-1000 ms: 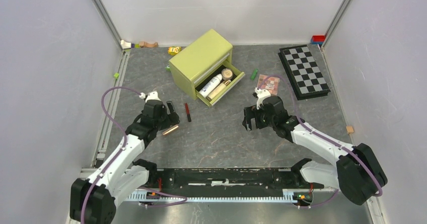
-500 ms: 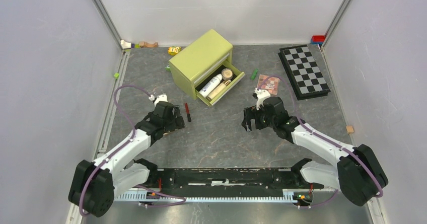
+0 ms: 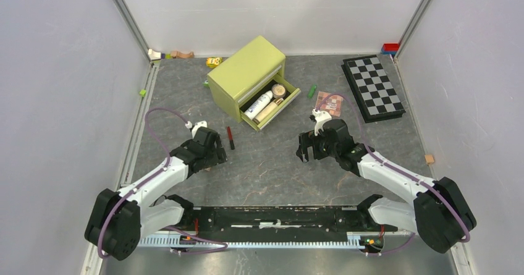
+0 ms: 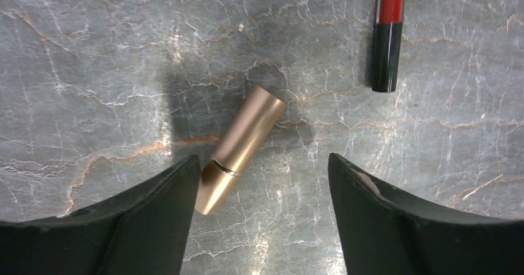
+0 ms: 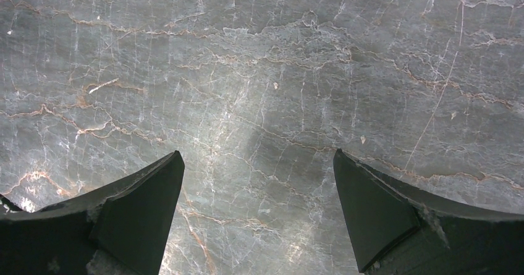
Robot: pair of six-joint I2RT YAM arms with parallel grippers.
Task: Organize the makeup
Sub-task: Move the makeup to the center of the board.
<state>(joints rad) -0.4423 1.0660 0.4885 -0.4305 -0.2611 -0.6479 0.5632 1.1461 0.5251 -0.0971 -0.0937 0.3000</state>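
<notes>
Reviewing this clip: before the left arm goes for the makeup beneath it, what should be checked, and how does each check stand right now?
1. Left gripper jaws open: ok.
2. Rose-gold metal tube centred in the gap: not ok. It lies slanted on the grey marbled table, crowding one side.
3. Red-and-black pencil clear of the jaws: ok, it lies apart.
4. Drawer of the yellow-green box open: ok, with a white bottle already inside.
5. Right gripper open and empty: ok, only bare tabletop shows beneath it.
6. Height of the jaws above the tube: cannot tell.
</notes>
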